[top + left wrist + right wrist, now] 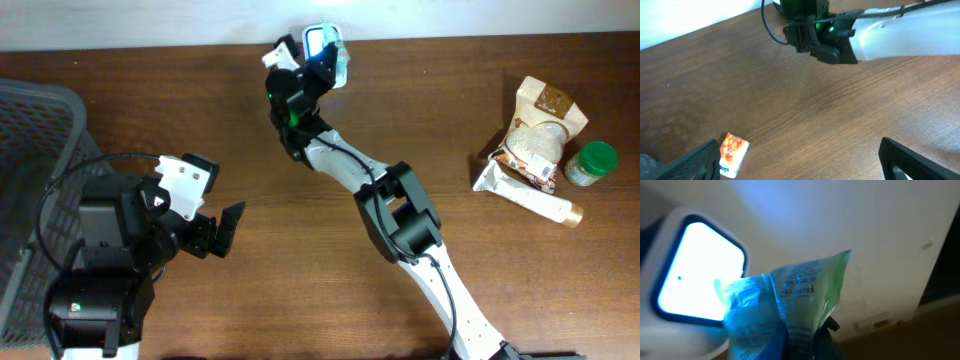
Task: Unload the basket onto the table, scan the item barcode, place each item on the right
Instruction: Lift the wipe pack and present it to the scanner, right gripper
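My right gripper (pixel 312 72) is raised at the table's far edge, shut on a crinkled clear-green plastic packet (pixel 802 297) with printed text. It holds the packet right beside the scanner (pixel 699 275), whose window glows bright blue-white. From overhead the scanner (pixel 321 42) shines at the top centre, and the packet (pixel 344 64) shows at its right side. Any barcode on the packet is too blurred to make out. My left gripper (pixel 800 167) hovers open and empty over bare wood at the lower left (pixel 216 205).
A small orange-and-white tissue pack (pixel 733 154) lies by my left gripper's left finger. A grey basket (pixel 40 130) stands at the left edge. At the right lie a grain pouch (pixel 541 128), a green-lidded jar (pixel 592 163) and a white tube (pixel 530 197).
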